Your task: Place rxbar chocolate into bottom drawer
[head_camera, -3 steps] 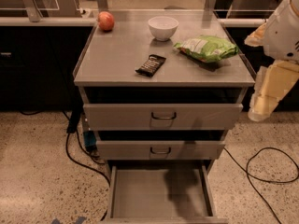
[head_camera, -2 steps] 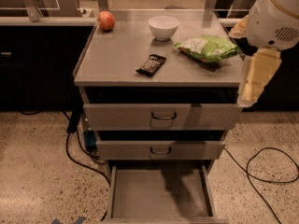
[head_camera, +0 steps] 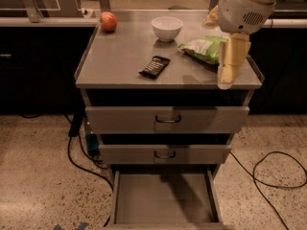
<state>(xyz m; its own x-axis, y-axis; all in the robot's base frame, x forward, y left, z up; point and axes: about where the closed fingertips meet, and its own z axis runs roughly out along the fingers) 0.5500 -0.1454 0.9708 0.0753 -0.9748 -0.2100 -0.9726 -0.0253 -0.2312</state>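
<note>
1 rxbar chocolate [head_camera: 155, 66] on cabinet top [head_camera: 120, 56], bottom drawer [head_camera: 163, 200] open, claw [head_camera: 225, 79] by green bag [head_camera: 202, 49], wide open

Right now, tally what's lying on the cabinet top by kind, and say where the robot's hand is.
Fruit: 1, the apple
Bowls: 1, the white bowl
Snack packs: 2, the rxbar chocolate and the green bag
Total: 4
Hand: hanging over the cabinet top near its right front corner, beside the green bag.
</note>
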